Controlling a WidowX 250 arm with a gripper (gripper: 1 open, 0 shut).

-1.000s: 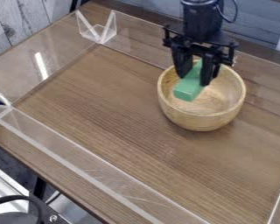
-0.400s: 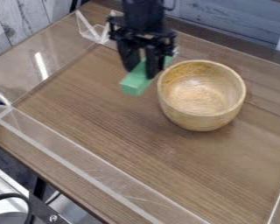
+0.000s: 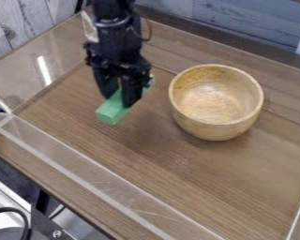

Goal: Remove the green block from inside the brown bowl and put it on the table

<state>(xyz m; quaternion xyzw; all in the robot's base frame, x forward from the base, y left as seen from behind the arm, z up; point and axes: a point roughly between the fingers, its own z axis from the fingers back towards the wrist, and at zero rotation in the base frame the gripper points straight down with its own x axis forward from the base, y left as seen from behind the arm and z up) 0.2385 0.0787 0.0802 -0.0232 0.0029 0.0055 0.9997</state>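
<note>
In the single camera view we look down at an angle on the desk (image 3: 178, 178), a brown wood-grain top with low clear walls along its edges. The claw (image 3: 119, 90) hangs from the black arm, pointing down, and it is clamped on the green block (image 3: 112, 110). The upper part of the block sits between the two black fingers (image 3: 102, 82), and its lower end sticks out below them, a little tilted. We cannot tell for sure if this lower end touches the wood already or is just above it; a faint shadow lies beside it.

The brown bowl (image 3: 217, 101) stands to the right of the claw, apart from it, and we see that its inside is empty. So we judge that the first part of the task is done: the block is out of the bowl and over a free place on the desk. What is left, as we judge it, is to set the block down fully, to let the fingers go apart, and to take the arm away without knocking the block over.

We find no brand, no label and no writing that we can read on the arm, the bowl, the block or the walls.
</note>
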